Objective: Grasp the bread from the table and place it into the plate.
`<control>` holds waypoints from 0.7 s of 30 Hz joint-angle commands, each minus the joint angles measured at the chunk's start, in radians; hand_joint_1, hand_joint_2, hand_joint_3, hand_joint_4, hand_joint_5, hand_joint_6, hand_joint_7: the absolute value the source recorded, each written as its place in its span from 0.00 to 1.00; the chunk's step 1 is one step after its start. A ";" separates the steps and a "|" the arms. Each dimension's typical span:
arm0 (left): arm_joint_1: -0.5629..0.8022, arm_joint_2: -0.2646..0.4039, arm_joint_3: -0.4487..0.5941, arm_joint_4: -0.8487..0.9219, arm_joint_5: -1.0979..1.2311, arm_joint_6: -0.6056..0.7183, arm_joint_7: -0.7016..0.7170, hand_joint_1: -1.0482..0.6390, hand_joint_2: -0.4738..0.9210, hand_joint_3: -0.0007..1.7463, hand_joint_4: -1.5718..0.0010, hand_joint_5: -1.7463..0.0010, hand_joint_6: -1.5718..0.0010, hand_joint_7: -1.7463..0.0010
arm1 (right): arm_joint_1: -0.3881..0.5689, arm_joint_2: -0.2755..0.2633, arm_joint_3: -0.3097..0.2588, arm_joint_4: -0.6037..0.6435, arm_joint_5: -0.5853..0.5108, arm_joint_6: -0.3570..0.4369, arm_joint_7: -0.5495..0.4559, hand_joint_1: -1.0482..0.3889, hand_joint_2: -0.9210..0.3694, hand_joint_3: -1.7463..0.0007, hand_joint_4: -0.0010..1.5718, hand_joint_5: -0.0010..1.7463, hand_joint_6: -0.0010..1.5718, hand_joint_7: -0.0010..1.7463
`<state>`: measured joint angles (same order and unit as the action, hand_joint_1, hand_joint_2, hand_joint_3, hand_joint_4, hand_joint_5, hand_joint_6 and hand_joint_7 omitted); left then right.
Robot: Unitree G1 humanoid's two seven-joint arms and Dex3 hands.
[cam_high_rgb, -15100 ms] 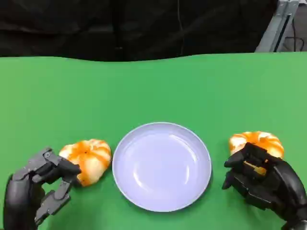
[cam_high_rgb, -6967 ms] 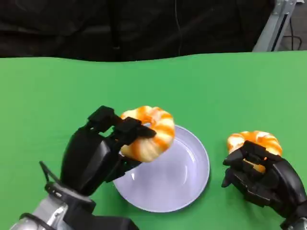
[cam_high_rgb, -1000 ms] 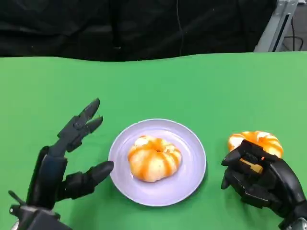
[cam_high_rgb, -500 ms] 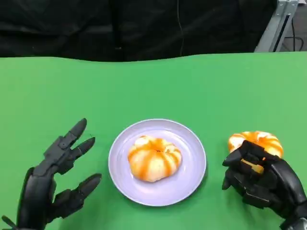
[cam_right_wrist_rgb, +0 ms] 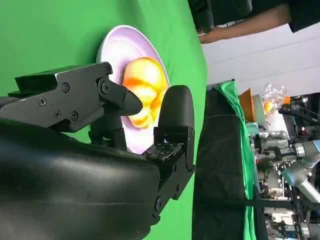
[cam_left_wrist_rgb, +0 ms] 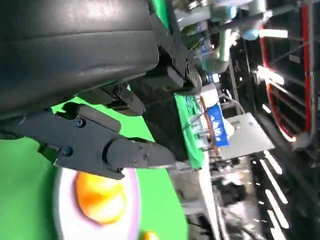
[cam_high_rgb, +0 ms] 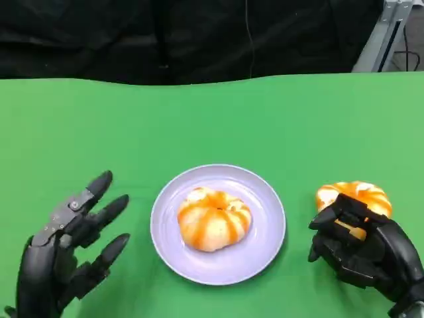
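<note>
At the lower left of the head view the left hand (cam_high_rgb: pixel 63 262) hovers over the green table (cam_high_rgb: pixel 212 119), its fingers (cam_high_rgb: pixel 99 184) spread apart and holding nothing. That open, raised pose fits a hand that has let go of its load and is clearing away from the plate, so it will not knock what lies there.

In the centre of the frame sits the pale lilac plate (cam_high_rgb: pixel 262 248), flat on the table, with one orange-and-white bread (cam_high_rgb: pixel 214 219) resting in its middle, well inside the rim. This bread looks settled, so that half of the job reads as done.

At the right of the frame a second bread (cam_high_rgb: pixel 354 194) lies on the table, apart from the plate. The right hand (cam_high_rgb: pixel 361 252) sits at the lower right, its fingers (cam_high_rgb: pixel 329 217) curled toward the bread's near side. Whether they actually press on it cannot be told from here. The hand seems parked ready for its own pick.

Against the frame half a second ago, the left hand has drawn lower and further toward the bottom left corner, and its fingers are a little less fanned. Plate, both breads and right hand lie as they did.
</note>
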<state>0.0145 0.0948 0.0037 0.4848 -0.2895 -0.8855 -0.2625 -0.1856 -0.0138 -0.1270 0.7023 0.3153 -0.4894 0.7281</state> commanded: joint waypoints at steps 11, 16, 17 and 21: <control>0.000 -0.033 0.081 -0.004 -0.067 0.050 -0.093 0.59 1.00 0.28 0.47 0.53 0.38 0.66 | -0.014 -0.017 -0.015 0.014 0.009 -0.012 0.007 0.76 0.06 0.63 0.31 0.97 0.35 0.71; 0.005 -0.049 0.106 -0.018 -0.098 0.087 -0.114 0.59 1.00 0.30 0.50 0.30 0.42 0.48 | -0.015 -0.017 -0.016 0.015 0.006 -0.013 0.006 0.76 0.06 0.64 0.31 0.97 0.35 0.71; 0.008 -0.053 0.111 -0.024 -0.102 0.099 -0.112 0.59 1.00 0.30 0.50 0.29 0.42 0.47 | -0.015 -0.017 -0.017 0.015 0.006 -0.014 0.005 0.75 0.06 0.64 0.31 0.97 0.35 0.71; 0.012 -0.063 0.127 -0.037 -0.098 0.118 -0.115 0.59 1.00 0.30 0.49 0.27 0.42 0.45 | -0.015 -0.016 -0.018 0.015 0.006 -0.016 0.005 0.76 0.05 0.65 0.31 0.97 0.35 0.71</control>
<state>0.0177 0.0303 0.1138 0.4667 -0.3774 -0.7795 -0.3640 -0.1887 -0.0137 -0.1354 0.7183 0.3155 -0.4902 0.7311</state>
